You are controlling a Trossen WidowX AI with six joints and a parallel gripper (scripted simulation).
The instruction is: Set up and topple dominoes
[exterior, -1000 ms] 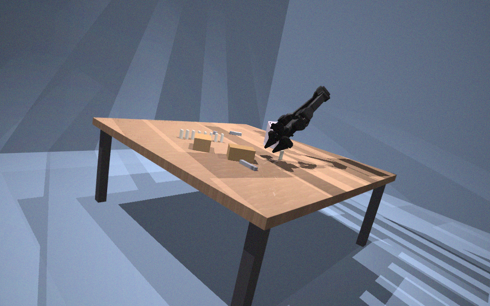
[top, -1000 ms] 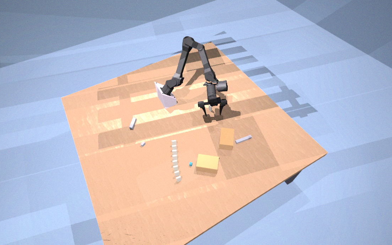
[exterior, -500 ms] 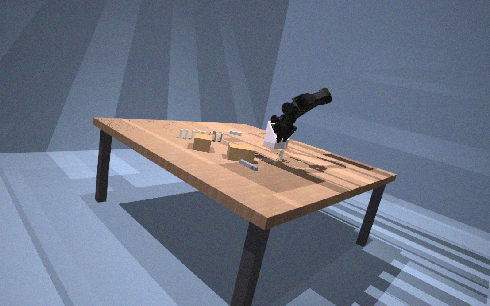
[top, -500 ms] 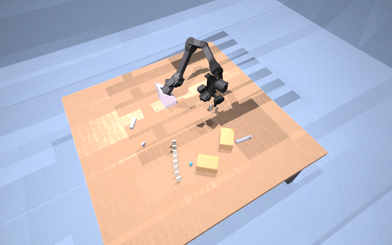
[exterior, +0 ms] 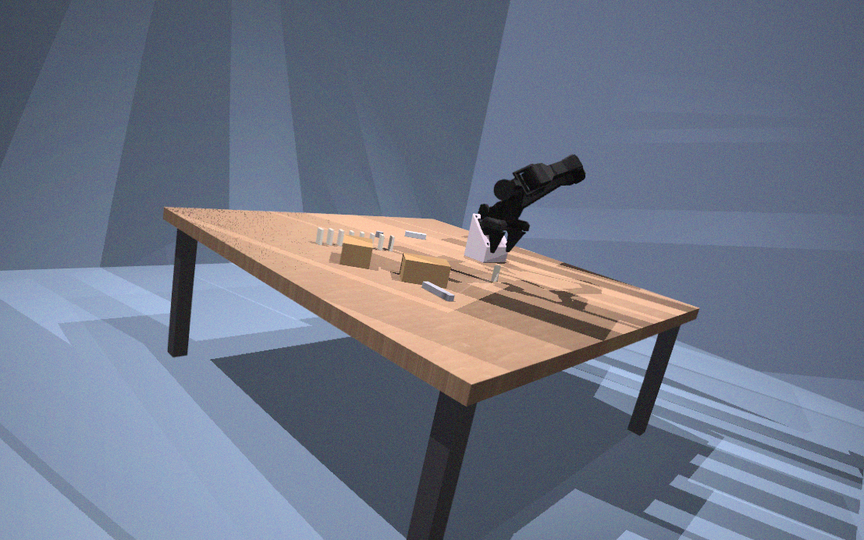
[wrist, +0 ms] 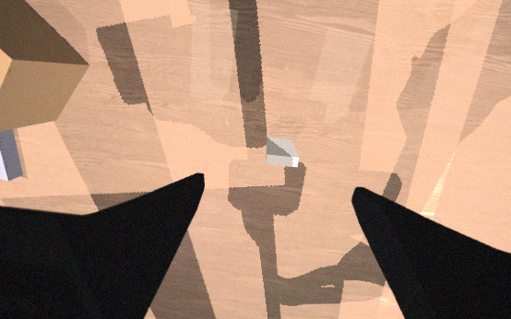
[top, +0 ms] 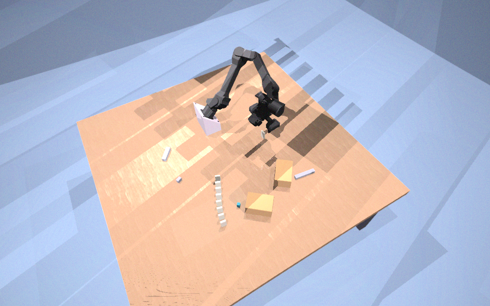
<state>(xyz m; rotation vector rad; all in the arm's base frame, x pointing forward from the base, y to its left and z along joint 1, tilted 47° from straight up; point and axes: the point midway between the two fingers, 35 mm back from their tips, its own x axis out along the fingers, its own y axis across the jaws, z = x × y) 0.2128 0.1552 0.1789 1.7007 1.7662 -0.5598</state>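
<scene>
A row of several white dominoes point(top: 219, 203) point(exterior: 330, 236) stands upright; in the exterior view a box hides part of it. One loose pale domino point(top: 262, 134) point(exterior: 495, 273) point(wrist: 281, 151) stands upright by itself, away from the row and near the arm. My gripper point(top: 261, 128) point(exterior: 501, 250) point(wrist: 278, 186) is open and empty, pointing down above the table close to this loose domino. In the wrist view the domino shows from above, a little beyond the line between the fingertips and roughly centred between them.
Two tan boxes point(top: 260, 202) point(top: 283, 172) point(exterior: 357, 254) point(exterior: 425, 269) stand between the row and a pale bar point(top: 304, 174) point(exterior: 437, 290) point(wrist: 5, 154). A blue cube point(top: 238, 204) lies beside the row. Another bar point(top: 166, 153) point(exterior: 415, 235) and a small grey block point(top: 178, 179) lie on the row's other side.
</scene>
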